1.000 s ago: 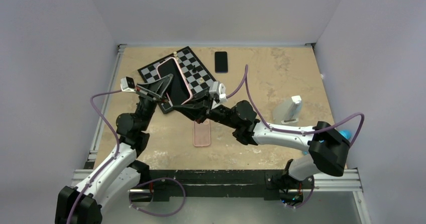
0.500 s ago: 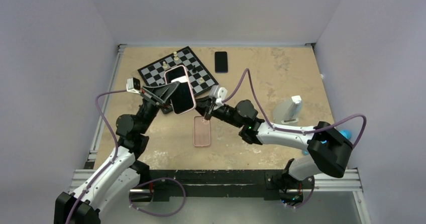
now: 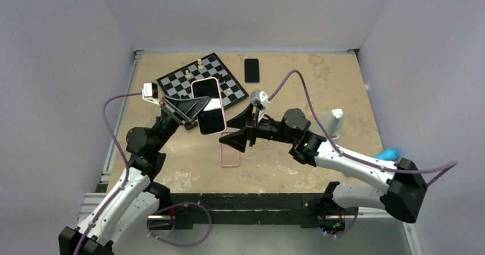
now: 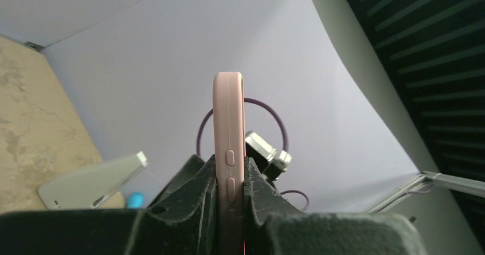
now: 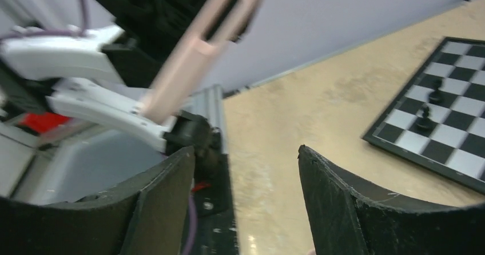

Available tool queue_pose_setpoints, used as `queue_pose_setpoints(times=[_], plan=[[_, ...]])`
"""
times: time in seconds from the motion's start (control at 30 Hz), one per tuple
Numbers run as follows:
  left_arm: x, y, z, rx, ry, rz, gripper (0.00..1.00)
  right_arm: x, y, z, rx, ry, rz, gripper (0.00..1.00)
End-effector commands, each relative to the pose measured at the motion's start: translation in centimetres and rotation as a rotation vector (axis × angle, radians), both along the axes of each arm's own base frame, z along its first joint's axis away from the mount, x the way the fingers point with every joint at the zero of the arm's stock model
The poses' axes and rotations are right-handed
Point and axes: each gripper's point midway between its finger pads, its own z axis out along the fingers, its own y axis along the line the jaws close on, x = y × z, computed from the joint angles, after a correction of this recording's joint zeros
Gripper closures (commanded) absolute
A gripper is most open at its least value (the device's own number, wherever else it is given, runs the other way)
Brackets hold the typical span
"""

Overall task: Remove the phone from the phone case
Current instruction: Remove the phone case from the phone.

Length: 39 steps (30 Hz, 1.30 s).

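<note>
**A:** What just changed?

**B:** A second ago both my arms were at the phone [image 3: 209,107]. Now my right gripper [image 5: 246,152] has let go and pulled back toward the right edge of the desk. Its jaws are wide apart and hold nothing.

**A:** Did the phone come out?

**B:** No. The pink phone case [image 4: 227,112] is still wrapped around it. I can see the pink rim all the way around the black screen. So I think that try did not work, and I will need a new grip with the right arm.

**A:** Where is the phone now?

**B:** It is up in the air, left of the middle of the desk, just past the near corner of the chess board [image 3: 182,82]. My left gripper [image 3: 199,106] is squeezed tight on it, case and all, on the side with the buttons.

**A:** Which way does it point?

**B:** The screen faces up. The long way runs from the far edge toward the near edge, leaning a bit to the right as it comes near.

**A:** Anything under it?

**B:** A pink flat thing [image 3: 230,154] lies on the desk, just under the phone's near end.
</note>
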Motion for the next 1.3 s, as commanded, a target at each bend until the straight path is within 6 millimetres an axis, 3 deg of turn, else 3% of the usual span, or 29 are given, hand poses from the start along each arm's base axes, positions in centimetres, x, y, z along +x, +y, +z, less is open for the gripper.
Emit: queue_pose_setpoints(times=[0.0, 0.1, 0.3, 0.37, 0.47, 0.57, 0.67, 0.9, 1.13, 1.27], plan=[[-1.3, 0.3, 2.5, 0.130, -0.165, 0.068, 1.00, -4.2, -1.0, 4.6, 0.111, 0.167, 0.151, 0.29], [-1.1, 0.4, 2.3, 0.167, -0.161, 0.093, 1.00, -4.9, -0.6, 6.6, 0.141, 0.182, 0.207, 0.32], [-0.9, 0.5, 2.3, 0.159, -0.149, 0.094, 1.00, -4.9, 0.1, 8.4, 0.175, 0.171, 0.242, 0.41], [-1.1, 0.5, 2.5, 0.145, -0.152, 0.086, 1.00, -4.7, 0.5, 8.5, 0.178, 0.173, 0.247, 0.49], [-1.4, 0.6, 2.7, 0.130, -0.151, 0.080, 1.00, -4.3, 1.0, 8.2, 0.170, 0.155, 0.251, 0.74], [-1.8, 0.7, 3.0, 0.106, -0.139, 0.064, 1.00, -4.0, 1.3, 7.4, 0.161, 0.119, 0.247, 0.83], [-2.2, 0.4, 3.2, 0.067, -0.097, 0.011, 1.00, -3.4, 1.8, 6.8, 0.148, 0.036, 0.239, 1.00], [-4.2, -0.3, 4.8, -0.106, -0.021, -0.219, 1.00, -0.8, 1.7, 5.6, 0.155, -0.315, 0.151, 1.00], [-5.9, -0.6, 6.1, -0.117, -0.034, -0.314, 1.00, 2.3, 2.5, 5.1, 0.147, -0.345, 0.198, 1.00], [-6.3, -0.6, 6.1, -0.113, -0.047, -0.320, 1.00, 2.9, 2.6, 5.4, 0.159, -0.329, 0.216, 1.00]])
